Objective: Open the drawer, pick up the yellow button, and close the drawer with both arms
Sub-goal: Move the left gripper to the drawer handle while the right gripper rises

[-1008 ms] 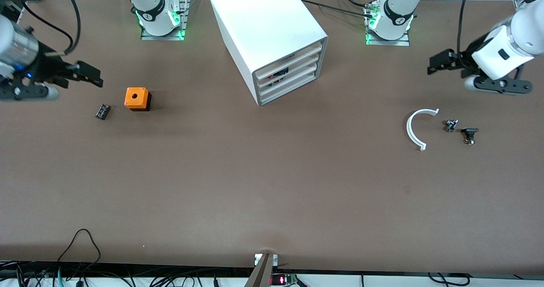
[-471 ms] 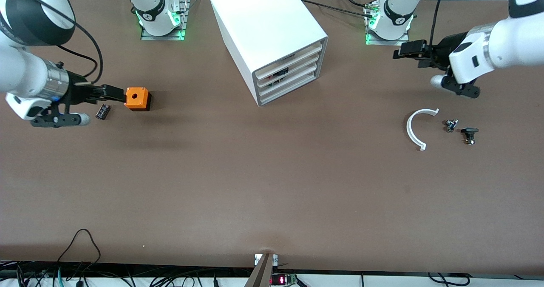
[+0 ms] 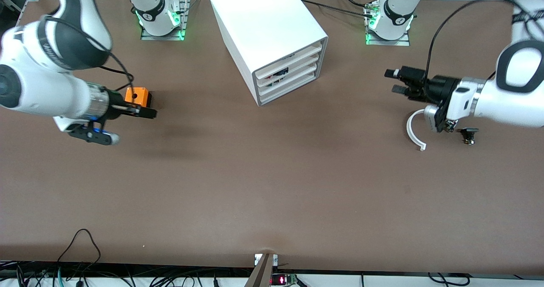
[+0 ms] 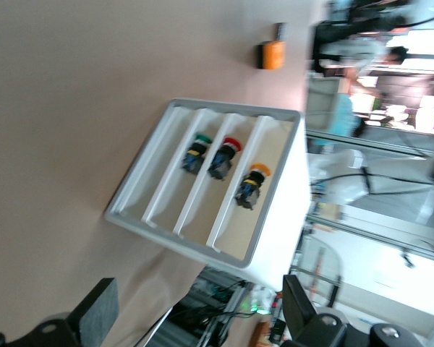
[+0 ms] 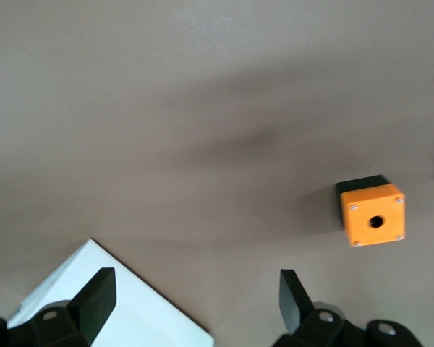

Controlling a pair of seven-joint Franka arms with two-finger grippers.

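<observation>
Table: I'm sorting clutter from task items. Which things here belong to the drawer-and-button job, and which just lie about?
Job: drawers, yellow button, left gripper, right gripper.
Lying about: orange cube, white arc, black part.

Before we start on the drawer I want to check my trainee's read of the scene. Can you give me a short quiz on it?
1. True or false: all four drawers in the cabinet are shut.
2. The left hand and the right hand are: A both open; B both shut; C one open, one shut.
3. Fill in: seen through the cabinet front in the left wrist view, the button to take has a ___ cap; the other two caps are green and red.

Key: 1 true; 2 A; 3 orange-yellow.
</observation>
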